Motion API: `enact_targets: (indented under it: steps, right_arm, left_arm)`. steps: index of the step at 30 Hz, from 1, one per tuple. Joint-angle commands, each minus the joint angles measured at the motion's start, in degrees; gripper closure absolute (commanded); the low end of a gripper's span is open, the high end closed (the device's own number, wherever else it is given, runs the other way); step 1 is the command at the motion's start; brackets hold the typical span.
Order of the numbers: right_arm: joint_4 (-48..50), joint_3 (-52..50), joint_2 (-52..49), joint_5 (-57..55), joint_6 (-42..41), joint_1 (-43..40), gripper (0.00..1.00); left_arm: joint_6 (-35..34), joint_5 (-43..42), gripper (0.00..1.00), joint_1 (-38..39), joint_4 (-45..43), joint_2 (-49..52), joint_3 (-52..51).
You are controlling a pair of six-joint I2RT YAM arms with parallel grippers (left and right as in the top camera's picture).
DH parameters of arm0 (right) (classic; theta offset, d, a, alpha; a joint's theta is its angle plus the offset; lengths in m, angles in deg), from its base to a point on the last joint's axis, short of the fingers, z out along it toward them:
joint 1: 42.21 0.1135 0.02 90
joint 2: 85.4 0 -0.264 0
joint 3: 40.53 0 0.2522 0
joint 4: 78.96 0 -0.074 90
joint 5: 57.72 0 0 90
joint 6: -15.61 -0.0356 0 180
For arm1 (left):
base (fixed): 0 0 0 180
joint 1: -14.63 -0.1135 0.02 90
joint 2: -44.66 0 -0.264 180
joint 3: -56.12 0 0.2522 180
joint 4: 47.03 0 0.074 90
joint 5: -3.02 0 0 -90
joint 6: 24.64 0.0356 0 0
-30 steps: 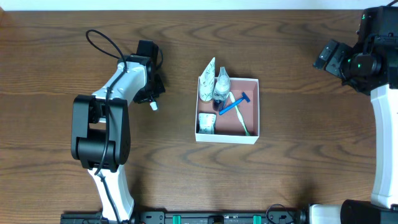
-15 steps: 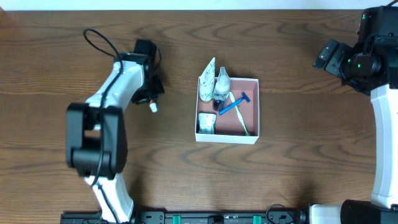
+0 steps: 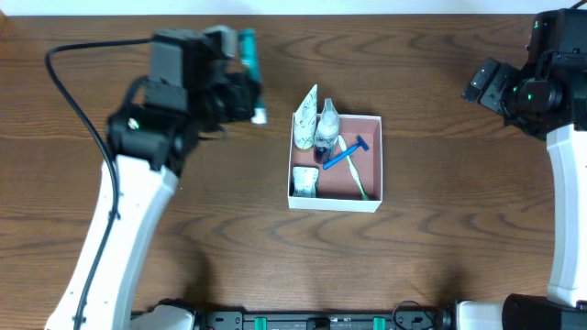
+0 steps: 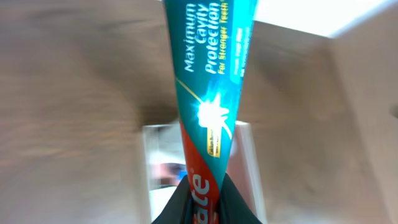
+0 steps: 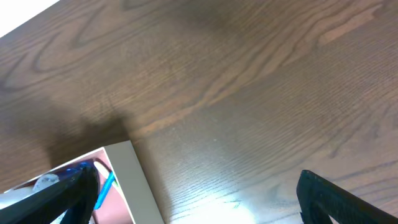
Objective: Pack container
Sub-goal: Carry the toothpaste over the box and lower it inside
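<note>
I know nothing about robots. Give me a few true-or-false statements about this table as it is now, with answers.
1. The left gripper is shut on a teal toothpaste tube. True.
2. The white square container is empty. False: it holds a blue razor and other toiletries.
3. The right gripper grips the razor. False: it is open and holds nothing.
4. The toothpaste tube is outside the container, over the brown wooden table. True.

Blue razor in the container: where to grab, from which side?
Probably mid-handle, from above, jaws across the handle. The blue razor lies diagonally in the container, head toward the far right corner; walls block side approaches, and the bottle crowds the handle's end.
</note>
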Motion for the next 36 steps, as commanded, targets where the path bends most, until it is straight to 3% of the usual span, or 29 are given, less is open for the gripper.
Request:
enact_targets:
  steps: [1, 7, 12, 23, 31, 33, 36]
  right_arm:
    - [0.02, 0.26, -0.07, -0.39, -0.63, -0.11, 0.01]
    - [0.0, 0.26, -0.07, -0.39, -0.63, -0.11, 0.01]
    - [0.0, 0.26, -0.07, -0.39, -0.63, -0.11, 0.01]
    - [0.0, 0.26, -0.07, -0.39, -0.63, -0.09, 0.01]
    - [0.0, 0.26, -0.07, -0.39, -0.63, -0.09, 0.01]
    - [0.0, 0.26, -0.07, -0.39, -0.63, -0.09, 0.01]
    - [0.0, 0.26, -0.07, -0.39, -0.63, -0.09, 0.01]
  left_arm:
    - [0.72, -1.57, 0.9, 7.45, -2.36, 0.11, 0.79]
    - [-1.99, 12.15, 0.9, 21.24, -5.99, 6.36, 0.79]
    - [-4.85, 19.47, 0.9, 28.28, -9.53, 15.3, 0.79]
    - [-10.1, 22.23, 0.9, 30.03, -11.5, 30.21, 0.74]
    - [-10.51, 22.05, 0.9, 30.03, -10.93, 32.79, 0.74]
    - [-10.49, 22.05, 0.83, 30.03, -10.91, 32.79, 0.74]
    - [-10.49, 22.03, 0.61, 30.03, -10.8, 32.76, 0.74]
